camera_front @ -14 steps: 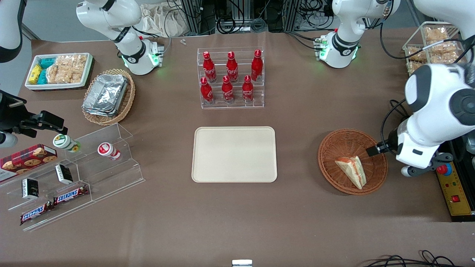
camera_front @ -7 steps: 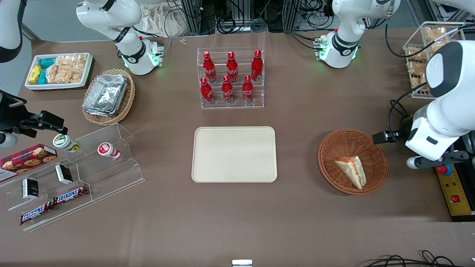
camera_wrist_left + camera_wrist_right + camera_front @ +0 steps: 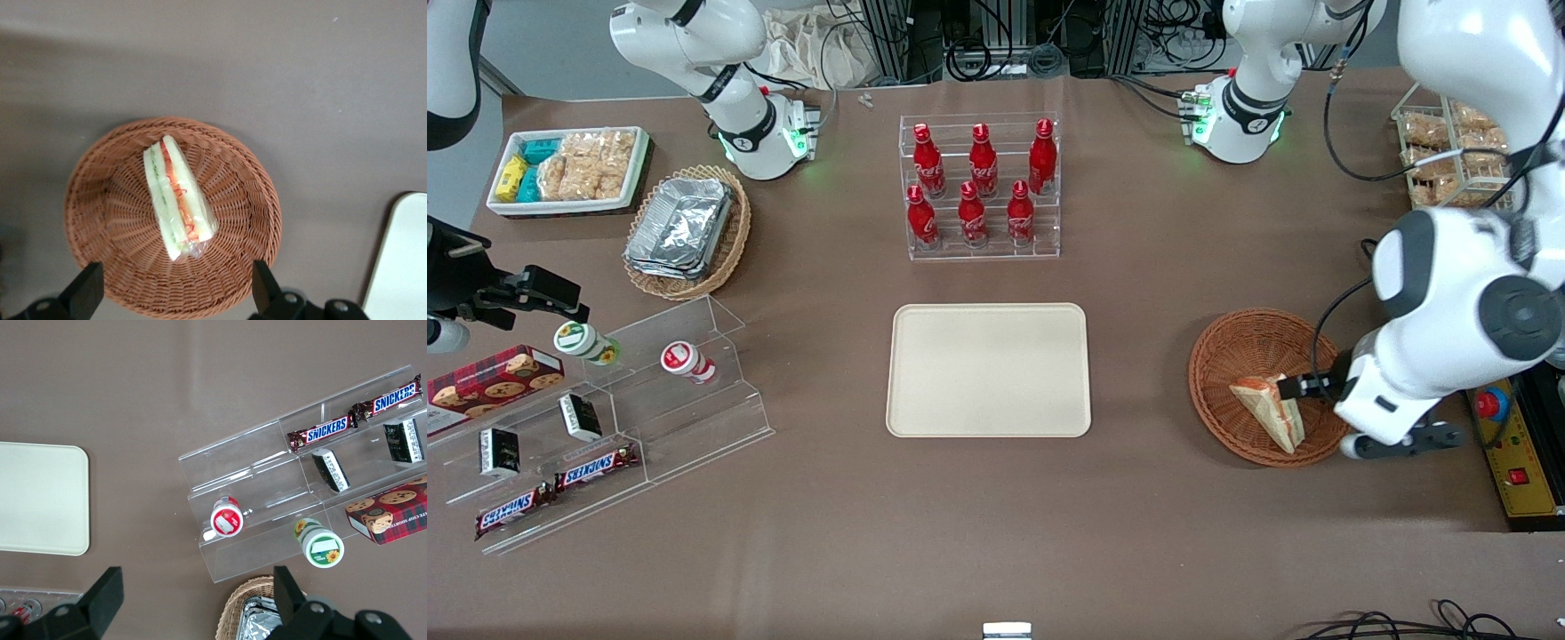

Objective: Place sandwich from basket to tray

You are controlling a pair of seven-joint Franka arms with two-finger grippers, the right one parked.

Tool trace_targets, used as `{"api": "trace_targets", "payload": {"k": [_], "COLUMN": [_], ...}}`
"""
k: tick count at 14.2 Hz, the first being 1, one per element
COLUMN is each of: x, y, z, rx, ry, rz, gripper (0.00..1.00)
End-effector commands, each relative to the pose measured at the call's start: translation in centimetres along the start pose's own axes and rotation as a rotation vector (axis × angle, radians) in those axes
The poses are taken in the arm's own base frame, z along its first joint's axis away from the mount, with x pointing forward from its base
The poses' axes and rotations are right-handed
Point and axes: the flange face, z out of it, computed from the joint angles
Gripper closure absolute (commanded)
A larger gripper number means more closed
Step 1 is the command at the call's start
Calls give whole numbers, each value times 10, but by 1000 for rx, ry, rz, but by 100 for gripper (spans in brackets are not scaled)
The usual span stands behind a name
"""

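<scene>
The sandwich (image 3: 1267, 411) (image 3: 177, 197), a wrapped white wedge with orange-red filling, lies in the round reddish-brown basket (image 3: 1227, 356) (image 3: 100, 200). My gripper (image 3: 1296, 388) (image 3: 177, 293) hangs over the basket, well above the sandwich's edge on the working arm's side. It is open wide, and its dark fingertips (image 3: 87, 293) hang above the basket with nothing between them. The cream tray (image 3: 987, 369) (image 3: 403, 267) sits bare at the table's middle, beside the basket toward the parked arm's end.
A rack of red bottles (image 3: 980, 187) stands farther from the front camera than the tray. A yellow control box (image 3: 1516, 462) and a wire basket of snacks (image 3: 1449, 151) lie at the working arm's end. An acrylic stand (image 3: 623, 418), foil-filled oval basket (image 3: 685, 231) and white bin (image 3: 569, 169) lie toward the parked arm's end.
My arm was a little higher a moment ago. It has now come down a little over the basket, with the gripper still well above the sandwich. The sandwich has not moved.
</scene>
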Motion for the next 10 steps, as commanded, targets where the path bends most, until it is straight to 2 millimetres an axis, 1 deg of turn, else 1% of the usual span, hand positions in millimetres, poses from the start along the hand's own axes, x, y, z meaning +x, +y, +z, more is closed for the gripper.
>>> {"api": "trace_targets", "payload": {"k": [1,3,6,8,9,10], "x": [-9,-6,-4,-3,-4,-6], "y": [-3,-3,-2,-1,-2,-3], "z": [29,49,66,83,94,102], "rx": [-7,3,3,2,5,6], "ry": [21,6,7,7,2,-1], "rz": [-54,-107,-186,-200,-201,-201], "gripper": [0,0,0,0,0,0]}}
